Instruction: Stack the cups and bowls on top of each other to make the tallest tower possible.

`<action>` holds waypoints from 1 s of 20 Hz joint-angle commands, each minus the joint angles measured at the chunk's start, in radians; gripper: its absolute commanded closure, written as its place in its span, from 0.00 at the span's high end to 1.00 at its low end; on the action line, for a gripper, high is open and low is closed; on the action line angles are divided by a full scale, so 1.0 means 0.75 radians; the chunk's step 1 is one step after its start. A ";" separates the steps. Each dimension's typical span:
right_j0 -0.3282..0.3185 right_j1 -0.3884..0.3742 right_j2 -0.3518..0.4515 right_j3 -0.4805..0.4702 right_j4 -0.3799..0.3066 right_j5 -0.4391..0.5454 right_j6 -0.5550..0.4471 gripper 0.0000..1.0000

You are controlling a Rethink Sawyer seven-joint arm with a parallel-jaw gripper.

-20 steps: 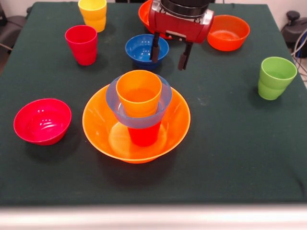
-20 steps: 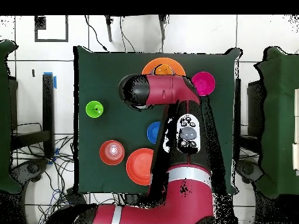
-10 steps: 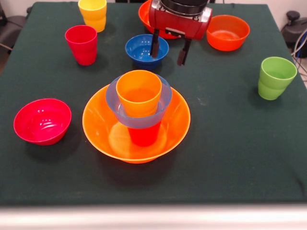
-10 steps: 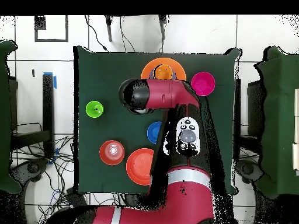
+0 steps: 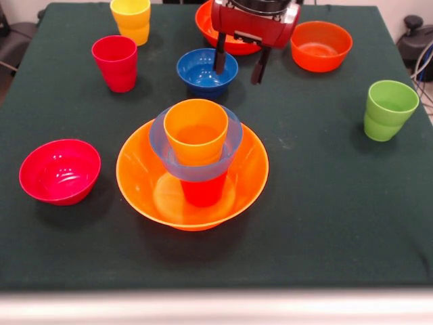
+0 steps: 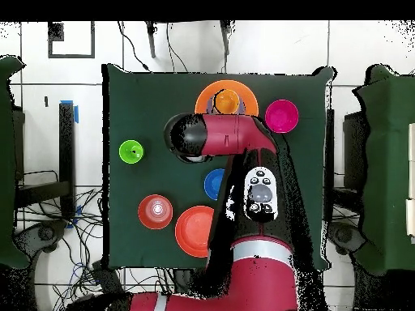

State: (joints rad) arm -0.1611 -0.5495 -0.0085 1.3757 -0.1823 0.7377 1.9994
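The tower stands at the table's middle: a wide orange bowl (image 5: 139, 183) holds a red-orange cup (image 5: 203, 191), which carries a light blue bowl (image 5: 231, 145) with an orange cup (image 5: 196, 128) in it. In the overhead view the orange cup (image 6: 228, 100) tops the tower. My gripper (image 5: 239, 66) is open and empty, hanging behind the tower by the right rim of the dark blue bowl (image 5: 203, 71). Loose on the cloth are a crimson cup (image 5: 115, 62), a yellow cup (image 5: 131, 19), a green cup (image 5: 388, 108) and a magenta bowl (image 5: 59, 170).
An orange-red bowl (image 5: 321, 45) sits at the far right, and a large red-orange bowl (image 5: 205, 20) is partly hidden behind the gripper body. In the overhead view the red arm (image 6: 243, 138) covers the table's right-centre, hiding the crimson and yellow cups.
My gripper has drawn back from the tower toward the robot's side, still open and empty. The cups and bowls have not moved.
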 commanded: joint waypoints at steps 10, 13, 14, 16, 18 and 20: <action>-0.005 0.065 0.054 0.132 -0.083 -0.084 0.006 1.00; -0.006 0.064 0.049 0.142 -0.090 -0.095 0.006 1.00; -0.005 0.059 0.045 0.156 -0.093 -0.103 0.011 1.00; -0.005 0.056 0.037 0.171 -0.093 -0.107 0.021 1.00; -0.007 0.056 0.032 0.180 -0.099 -0.121 0.020 1.00; -0.011 0.064 0.032 0.180 -0.101 -0.128 0.017 1.00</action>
State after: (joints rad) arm -0.1639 -0.5456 -0.0099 1.4243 -0.1821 0.7157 1.9994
